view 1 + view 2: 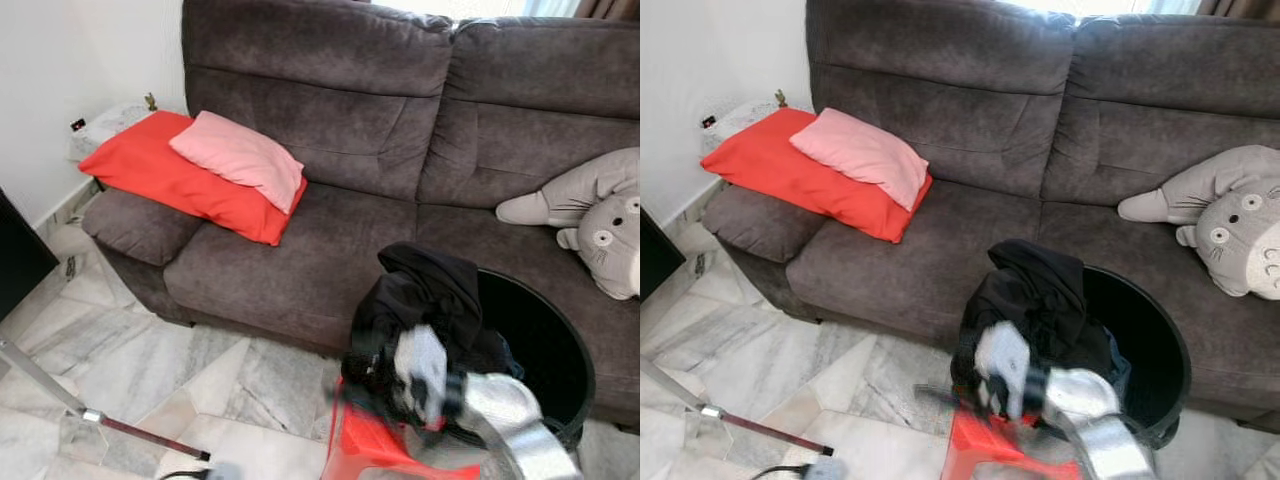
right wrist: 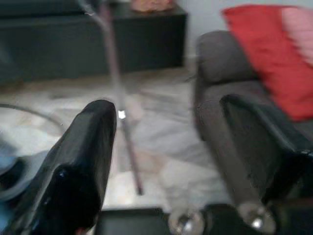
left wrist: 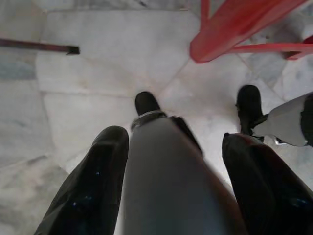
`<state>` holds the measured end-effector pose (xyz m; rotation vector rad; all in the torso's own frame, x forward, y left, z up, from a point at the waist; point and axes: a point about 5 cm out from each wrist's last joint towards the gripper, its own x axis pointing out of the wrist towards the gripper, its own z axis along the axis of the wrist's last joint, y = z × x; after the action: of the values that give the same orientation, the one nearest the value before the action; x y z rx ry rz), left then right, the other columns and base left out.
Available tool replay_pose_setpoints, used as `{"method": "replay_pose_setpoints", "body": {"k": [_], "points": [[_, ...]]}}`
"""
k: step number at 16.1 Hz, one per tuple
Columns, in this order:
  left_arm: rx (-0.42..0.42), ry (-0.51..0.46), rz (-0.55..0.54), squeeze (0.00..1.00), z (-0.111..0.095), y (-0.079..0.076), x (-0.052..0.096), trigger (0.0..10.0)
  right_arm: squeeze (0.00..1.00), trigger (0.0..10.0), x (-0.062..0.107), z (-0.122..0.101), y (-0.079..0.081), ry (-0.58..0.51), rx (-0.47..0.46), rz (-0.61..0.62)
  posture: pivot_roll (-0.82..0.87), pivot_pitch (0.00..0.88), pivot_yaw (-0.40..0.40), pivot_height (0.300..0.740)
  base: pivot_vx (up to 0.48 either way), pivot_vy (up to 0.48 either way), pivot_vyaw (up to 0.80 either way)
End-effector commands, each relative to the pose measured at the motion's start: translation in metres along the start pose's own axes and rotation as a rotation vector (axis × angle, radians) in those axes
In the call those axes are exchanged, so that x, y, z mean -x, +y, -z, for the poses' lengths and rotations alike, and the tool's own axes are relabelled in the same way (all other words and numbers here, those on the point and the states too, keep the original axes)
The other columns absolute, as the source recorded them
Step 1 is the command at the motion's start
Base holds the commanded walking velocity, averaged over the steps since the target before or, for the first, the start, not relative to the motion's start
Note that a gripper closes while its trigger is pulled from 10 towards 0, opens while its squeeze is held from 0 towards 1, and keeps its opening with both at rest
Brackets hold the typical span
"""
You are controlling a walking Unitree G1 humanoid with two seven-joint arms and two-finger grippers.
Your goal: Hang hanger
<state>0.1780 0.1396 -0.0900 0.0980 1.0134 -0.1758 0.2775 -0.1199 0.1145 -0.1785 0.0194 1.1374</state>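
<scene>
Right wrist view: no hanger between tool's (image 2: 171,147) fingers

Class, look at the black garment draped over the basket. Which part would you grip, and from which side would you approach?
Probably the raised, bunched fold at the top of the garment. It humps above the basket rim, so fingers can close around loose cloth there. Come from above on the floor side: the sofa stands close behind, and the lower folds hang against the basket wall.

Open marble floor (image 1: 150,370) lies left — red stool (image 1: 375,445), black basket (image 1: 545,350), apparently crowd the right.
</scene>
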Motion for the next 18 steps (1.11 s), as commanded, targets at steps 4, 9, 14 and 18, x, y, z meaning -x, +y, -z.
{"method": "replay_pose_setpoints", "body": {"k": [4,9,14,18], "points": [[-0.009,0.074,-0.041,0.0,0.024,0.02,0.006,10.0,0.0,10.0,0.037,-0.027,-0.056,-0.001,0.188,0.481,-0.1,0.085,0.058,0.74,0.0,0.0,0.0],[0.024,-0.076,-0.192,0.0,-0.002,0.031,0.005,10.0,0.0,10.0,0.073,-0.027,-0.052,-0.106,0.104,0.809,-0.11,0.088,0.053,0.74,0.0,0.0,0.0],[0.137,-0.171,-0.243,0.0,0.001,0.097,0.024,10.0,0.0,10.0,0.074,-0.026,-0.035,-0.195,0.024,0.964,-0.13,0.064,0.064,0.74,0.0,0.0,0.0],[0.115,-0.315,-0.134,0.0,-0.025,0.083,0.02,10.0,0.0,10.0,0.066,-0.029,-0.027,-0.249,-0.03,0.994,-0.14,0.024,0.059,0.74,0.0,0.0,0.0]]}}
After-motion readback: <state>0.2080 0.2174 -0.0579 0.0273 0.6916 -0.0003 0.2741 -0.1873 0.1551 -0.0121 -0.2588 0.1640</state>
